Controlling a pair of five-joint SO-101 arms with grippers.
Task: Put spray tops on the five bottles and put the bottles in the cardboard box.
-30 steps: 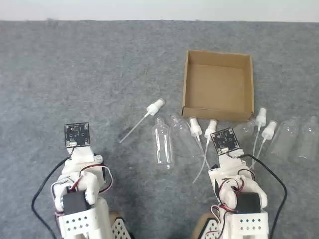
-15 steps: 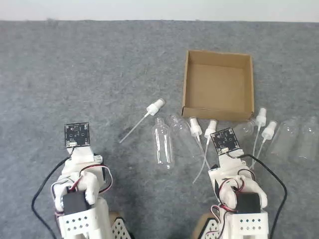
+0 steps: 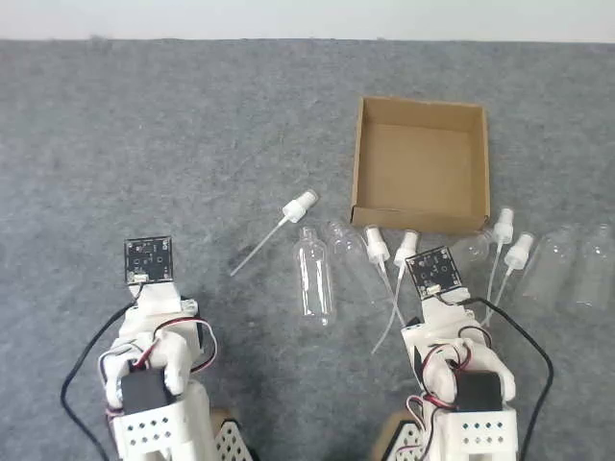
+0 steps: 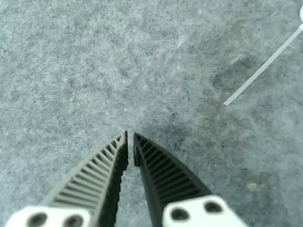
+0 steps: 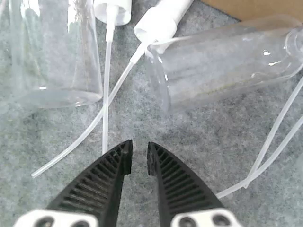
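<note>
No text, label, number or sign can be read here. The left arm's black circuit board (image 3: 148,259), at 8 o'clock in the high view, and the right arm's black circuit board (image 3: 434,272), at 5 o'clock, carry pale specks too small to make out. The cardboard box (image 3: 419,220), at 1 o'clock, shows plain brown walls and floor.
</note>
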